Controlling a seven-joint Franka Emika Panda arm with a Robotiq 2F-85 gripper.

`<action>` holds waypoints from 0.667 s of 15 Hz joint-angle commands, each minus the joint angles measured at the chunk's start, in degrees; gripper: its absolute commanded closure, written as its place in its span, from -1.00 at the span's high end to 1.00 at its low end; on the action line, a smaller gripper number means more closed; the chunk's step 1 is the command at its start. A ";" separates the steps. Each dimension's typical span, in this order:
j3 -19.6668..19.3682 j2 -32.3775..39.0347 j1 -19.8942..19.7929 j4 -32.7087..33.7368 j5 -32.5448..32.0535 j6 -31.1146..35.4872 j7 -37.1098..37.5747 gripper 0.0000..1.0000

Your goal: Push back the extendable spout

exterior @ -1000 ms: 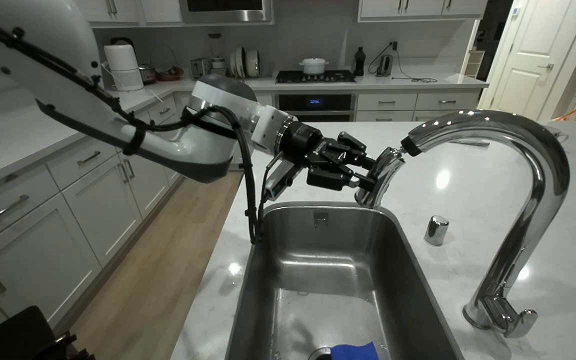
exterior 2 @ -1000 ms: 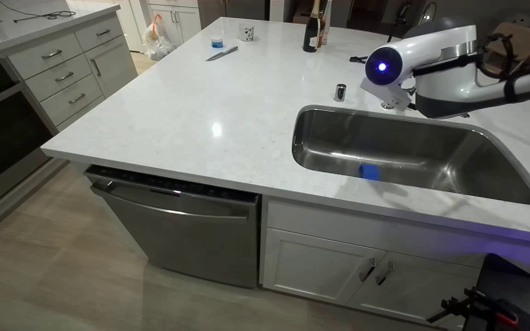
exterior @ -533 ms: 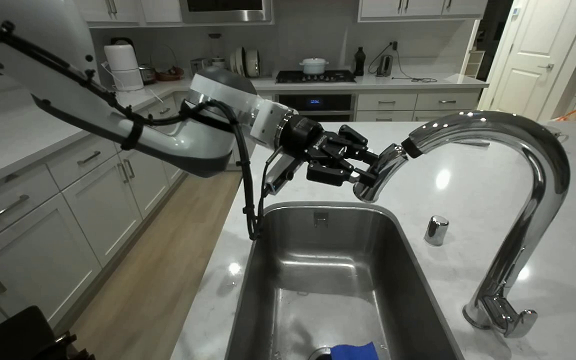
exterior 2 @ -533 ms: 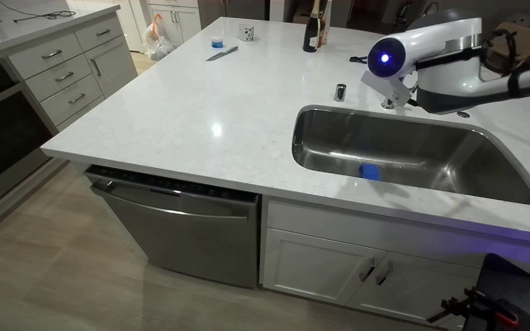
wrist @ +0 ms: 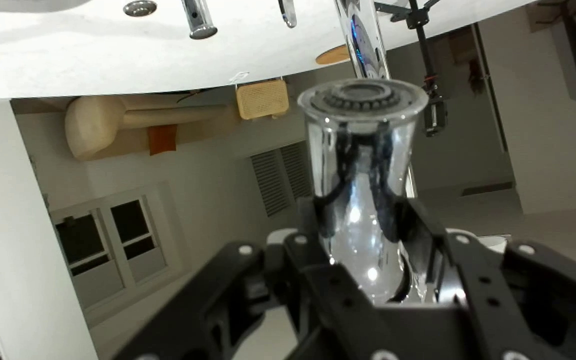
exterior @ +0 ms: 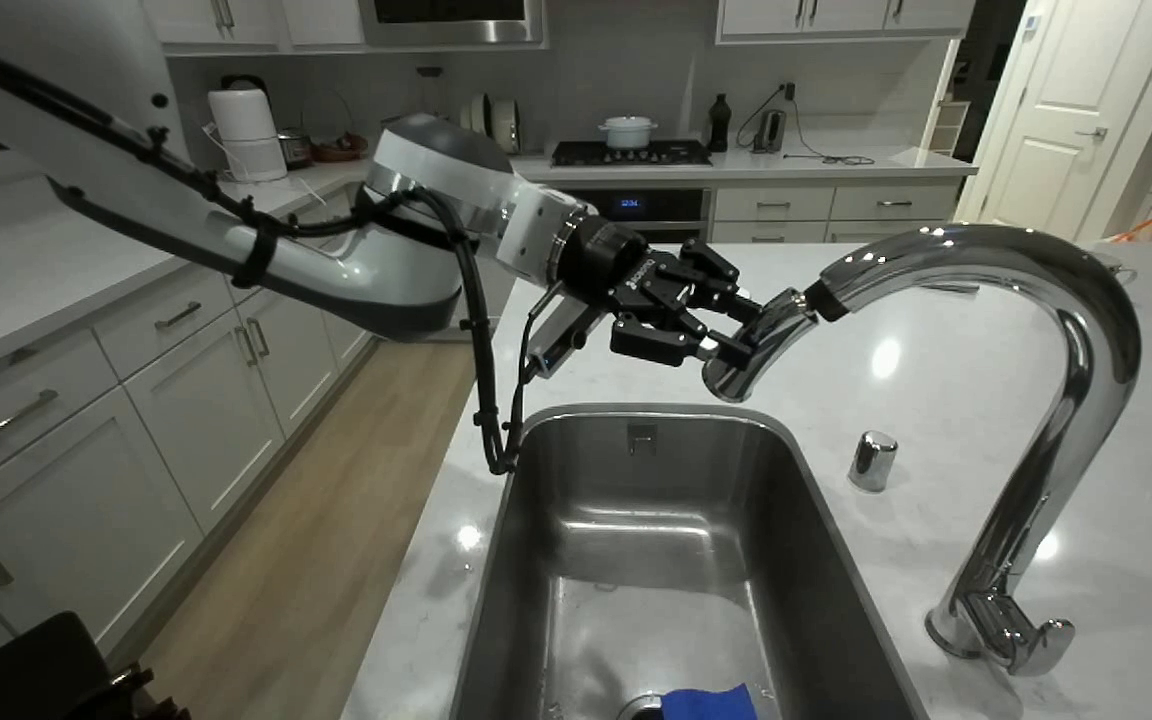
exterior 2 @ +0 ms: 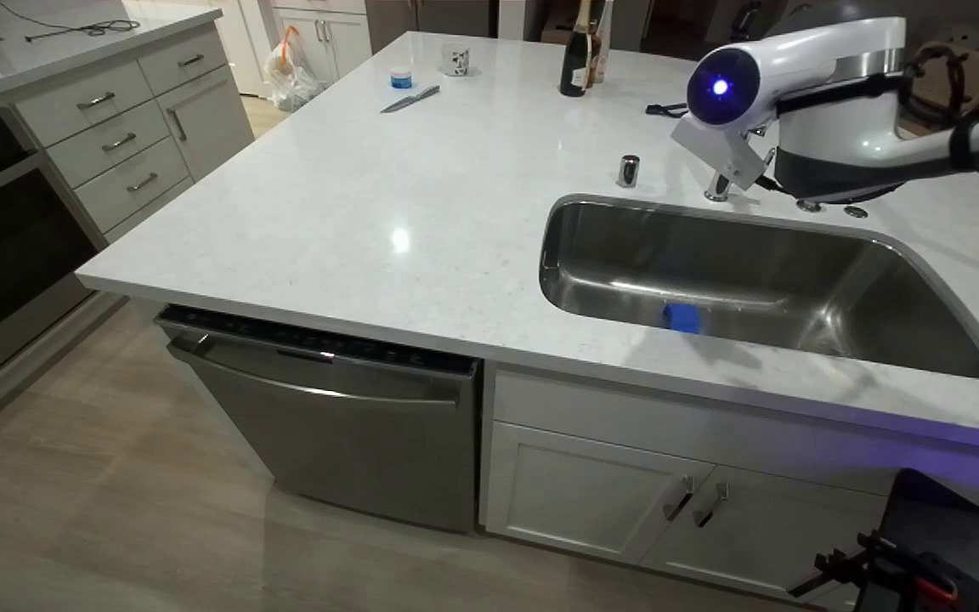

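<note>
The extendable spout is a tapered chrome spray head. It is tilted, with its upper end at the black-collared end of the arched chrome faucet neck. Whether it touches the collar all round cannot be told. My gripper is shut on the spout, one finger on each side. In the wrist view the spout stands between the fingers of my gripper, its round nozzle face toward the camera. In an exterior view the arm hides the gripper and spout; the faucet base shows below.
The steel sink lies below the gripper, with a blue cloth in it. A small chrome knob and the faucet handle stand on the counter. Bottles and a knife lie farther along the counter.
The arm and gripper have risen slightly, carrying the spout up. The spout leans more in line with the neck's end. The neck's tip has shifted slightly right.
</note>
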 commanded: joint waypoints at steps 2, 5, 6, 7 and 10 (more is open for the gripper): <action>-0.27 -1.10 0.23 1.59 0.44 -1.66 0.65 -0.57; -0.81 -0.83 -0.31 2.44 0.73 -1.88 0.50 -0.57; -1.02 -0.63 -0.48 2.72 0.90 -1.91 0.36 -0.57; -1.22 -0.45 -0.72 2.80 0.96 -1.77 0.20 -0.57; -1.12 -0.36 -0.90 2.74 1.44 -1.47 -0.68 -0.57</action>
